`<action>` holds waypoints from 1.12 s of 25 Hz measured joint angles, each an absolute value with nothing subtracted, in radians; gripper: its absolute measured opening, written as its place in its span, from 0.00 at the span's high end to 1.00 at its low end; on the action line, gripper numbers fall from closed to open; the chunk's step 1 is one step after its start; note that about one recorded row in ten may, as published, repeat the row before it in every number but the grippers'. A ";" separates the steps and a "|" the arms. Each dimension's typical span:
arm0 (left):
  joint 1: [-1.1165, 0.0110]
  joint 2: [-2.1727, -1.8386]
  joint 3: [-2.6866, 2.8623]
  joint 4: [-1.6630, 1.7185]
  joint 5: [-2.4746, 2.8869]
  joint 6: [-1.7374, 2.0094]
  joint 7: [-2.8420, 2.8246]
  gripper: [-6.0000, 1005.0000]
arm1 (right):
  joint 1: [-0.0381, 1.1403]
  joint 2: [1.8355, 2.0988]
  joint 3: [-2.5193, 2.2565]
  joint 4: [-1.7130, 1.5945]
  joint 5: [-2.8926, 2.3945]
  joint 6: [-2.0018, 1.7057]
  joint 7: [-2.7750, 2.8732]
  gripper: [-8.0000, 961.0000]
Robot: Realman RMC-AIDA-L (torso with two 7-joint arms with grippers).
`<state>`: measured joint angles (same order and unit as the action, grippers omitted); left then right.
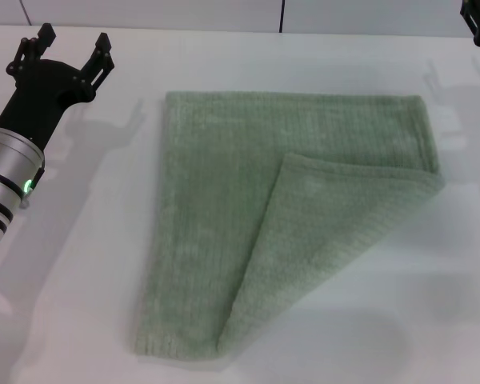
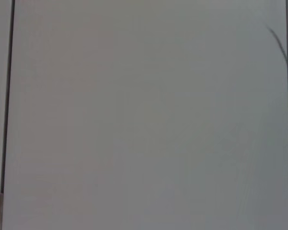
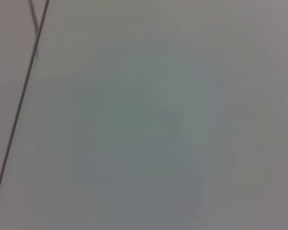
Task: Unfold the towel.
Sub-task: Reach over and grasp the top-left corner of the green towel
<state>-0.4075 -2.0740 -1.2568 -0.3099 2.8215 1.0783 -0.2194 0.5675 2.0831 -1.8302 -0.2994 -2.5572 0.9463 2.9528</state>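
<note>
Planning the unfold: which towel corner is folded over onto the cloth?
The near right corner of the towel: it is folded diagonally inward, its tip near the middle. The other three corners lie flat on the table.

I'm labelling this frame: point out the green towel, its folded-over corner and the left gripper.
pale sage-green terry towel (image 1: 208,200), head view, flat single layer.
folded-over corner flap (image 1: 320,232), head view, flap's middle.
black left gripper (image 1: 74,50), head view, between its fingertips.
</note>
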 joint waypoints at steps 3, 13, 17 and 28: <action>-0.407 -2.074 -1.256 -0.310 2.822 1.078 -0.219 0.16 | 0.570 2.083 -1.830 -0.299 -2.557 0.946 2.953 0.21; -0.406 -2.074 -1.253 -0.318 2.822 1.080 -0.219 0.16 | 0.576 2.083 -1.830 -0.299 -2.557 0.946 2.953 0.21; -0.407 -2.074 -1.243 -0.321 2.821 1.080 -0.219 0.18 | 0.576 2.083 -1.830 -0.299 -2.557 0.946 2.953 0.21; -0.429 -2.074 -1.193 -0.322 2.821 1.065 -0.219 0.32 | 0.578 2.082 -1.830 -0.299 -2.555 0.946 2.953 0.21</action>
<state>-0.4292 -2.0739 -1.1935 -0.3222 2.8212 1.0649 -0.2187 0.5783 2.0819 -1.8298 -0.2992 -2.5549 0.9465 2.9528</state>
